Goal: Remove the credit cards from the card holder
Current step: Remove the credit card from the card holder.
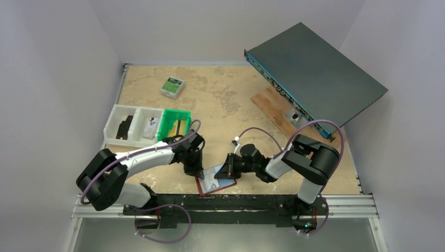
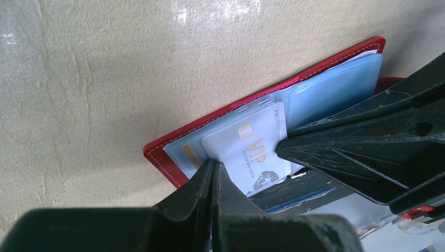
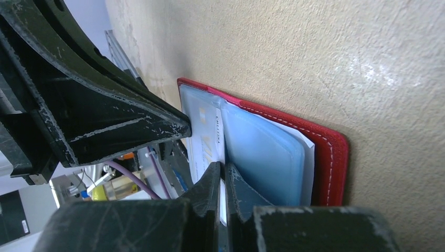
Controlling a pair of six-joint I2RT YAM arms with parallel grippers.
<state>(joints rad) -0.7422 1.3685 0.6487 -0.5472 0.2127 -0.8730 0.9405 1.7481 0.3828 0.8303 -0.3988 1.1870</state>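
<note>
The red card holder lies open on the table by the near edge, its pale blue pockets up; it also shows in the left wrist view and the right wrist view. A white card with gold "VIP" lettering sticks partly out of a pocket. My right gripper is shut on this card's edge; a white strip shows between its fingers. My left gripper is shut, its tips down on the holder's left half by the card's corner. Both grippers meet over the holder.
A green bin and two white trays stand behind the left arm. A small green-and-white box lies at the back. A dark flat device leans on a wooden board at the right. The metal rail borders the holder.
</note>
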